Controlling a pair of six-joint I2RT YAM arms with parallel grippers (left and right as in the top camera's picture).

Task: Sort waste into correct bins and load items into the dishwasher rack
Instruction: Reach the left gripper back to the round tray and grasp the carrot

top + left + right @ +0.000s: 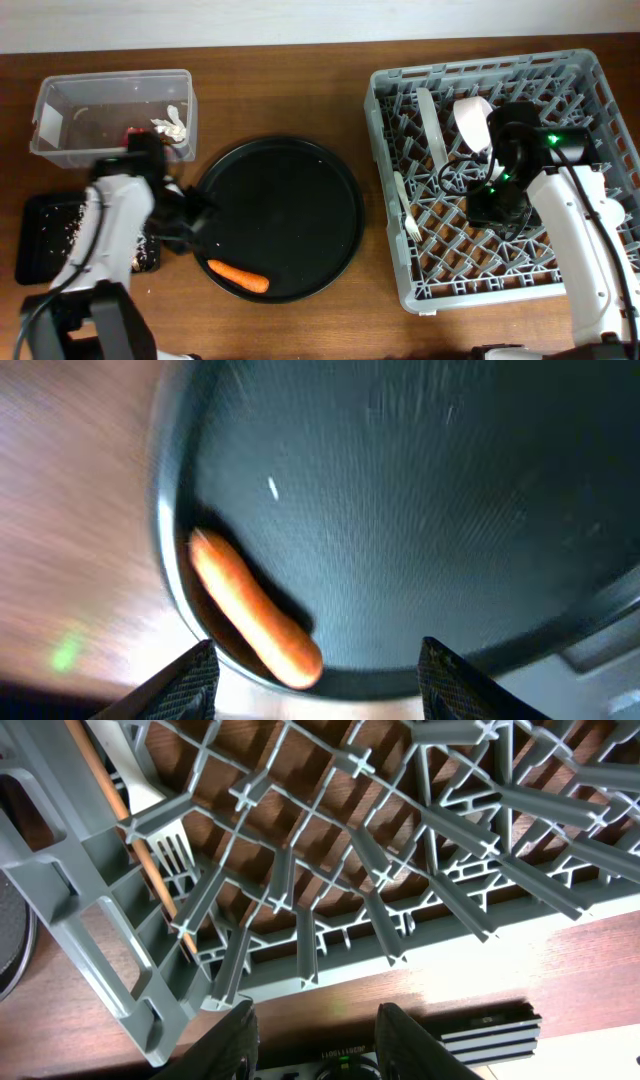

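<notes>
An orange carrot (238, 275) (255, 610) lies at the front left inside rim of the large round black tray (300, 190). My left gripper (195, 222) (320, 685) hovers open over that rim, the carrot's tip just ahead of its fingertips (190, 680), apart from them. The clear tub (60, 105) holds a red wrapper (133, 133) and white tissue (172, 125). The shallow black tray (35, 240) holds pale scraps. The grey rack (590, 90) (90, 920) holds a cream fork (405, 205) (170, 850) and a pale cup (472, 118). My right gripper (497, 208) (320, 1045) is open and empty above the rack.
A slim cream utensil (430, 120) stands in the rack's back left. The left arm's white link (110, 230) crosses above the shallow tray. In the right wrist view, bare wooden table (450, 990) shows beyond the rack's wall.
</notes>
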